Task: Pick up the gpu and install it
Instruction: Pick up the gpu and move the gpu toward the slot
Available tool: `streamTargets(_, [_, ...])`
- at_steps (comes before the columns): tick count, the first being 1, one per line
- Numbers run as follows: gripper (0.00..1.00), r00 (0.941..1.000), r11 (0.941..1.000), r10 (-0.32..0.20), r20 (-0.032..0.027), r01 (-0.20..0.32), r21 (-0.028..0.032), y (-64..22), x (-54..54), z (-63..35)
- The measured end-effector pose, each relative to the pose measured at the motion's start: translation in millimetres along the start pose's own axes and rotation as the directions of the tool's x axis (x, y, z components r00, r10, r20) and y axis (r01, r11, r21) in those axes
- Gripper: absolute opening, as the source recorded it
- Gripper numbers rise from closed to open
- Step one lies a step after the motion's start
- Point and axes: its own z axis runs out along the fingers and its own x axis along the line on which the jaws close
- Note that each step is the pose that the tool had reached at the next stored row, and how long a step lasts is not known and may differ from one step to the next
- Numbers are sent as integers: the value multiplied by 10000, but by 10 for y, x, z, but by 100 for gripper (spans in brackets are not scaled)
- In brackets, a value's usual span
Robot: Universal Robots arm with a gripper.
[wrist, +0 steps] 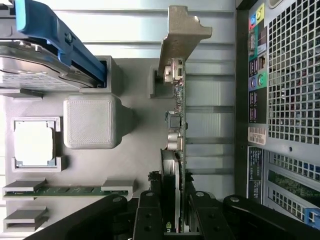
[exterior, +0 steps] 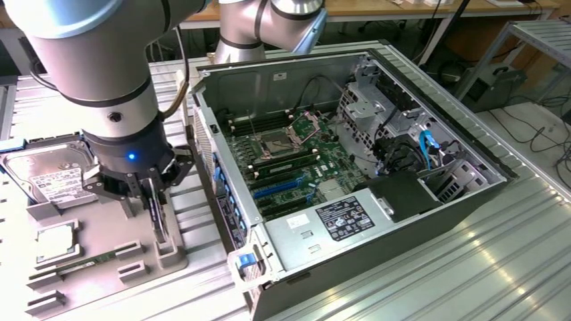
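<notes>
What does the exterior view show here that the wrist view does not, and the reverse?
Exterior view: the arm and the open inside of the computer case, with its motherboard and power supply.
Wrist view: the case's rear ports and vent grille, and the pale metal bracket at the card's far end.
Both: the gripper closed on the gpu, which stands on edge in the grey fixture, along with the hard drive, processor chip and memory stick.

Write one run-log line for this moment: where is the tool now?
tool: around graphics card | card: standing on edge in gray tray | grip: unclear | computer case: open
</notes>
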Motion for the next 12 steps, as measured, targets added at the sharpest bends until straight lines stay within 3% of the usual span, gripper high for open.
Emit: streamTargets(12, [27,10000,10000,0,0,0,0,6,-4,-136])
